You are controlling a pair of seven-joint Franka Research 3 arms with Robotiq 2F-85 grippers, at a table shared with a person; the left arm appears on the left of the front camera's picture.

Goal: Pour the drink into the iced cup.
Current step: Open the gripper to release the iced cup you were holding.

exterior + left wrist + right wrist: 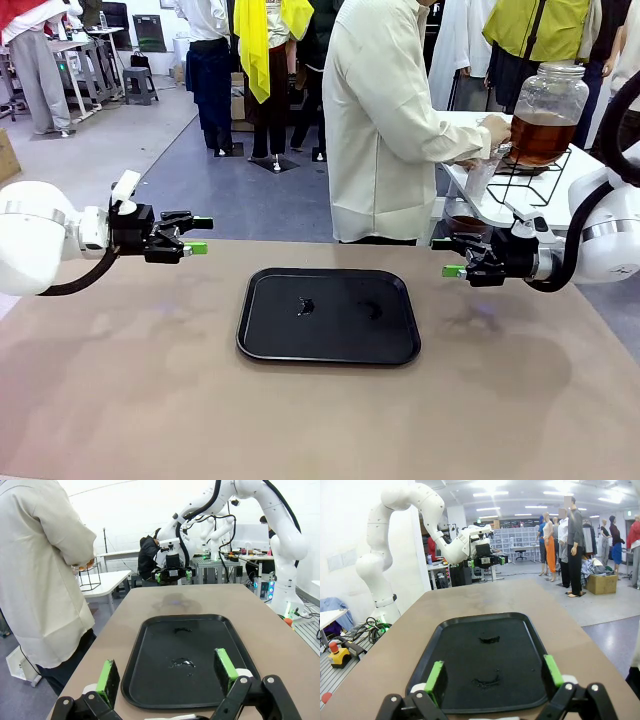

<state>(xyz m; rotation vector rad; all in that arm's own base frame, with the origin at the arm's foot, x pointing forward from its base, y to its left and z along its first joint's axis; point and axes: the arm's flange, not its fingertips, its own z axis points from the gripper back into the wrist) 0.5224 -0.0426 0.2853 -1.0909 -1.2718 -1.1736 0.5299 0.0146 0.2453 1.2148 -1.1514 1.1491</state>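
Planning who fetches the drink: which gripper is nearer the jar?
Right. The right gripper hovers just below the jar; the left gripper is across the tray.

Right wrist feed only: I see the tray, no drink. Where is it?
Observer: The drink is in a big glass jar on a wire stand, far right of the front view.
Operator: Anyone near it?
Observer: A person, turned away from our table, hand at the jar.
Operator: And my arm?
Observer: The right gripper hangs above the table, right of the tray, fingers pointing toward it.
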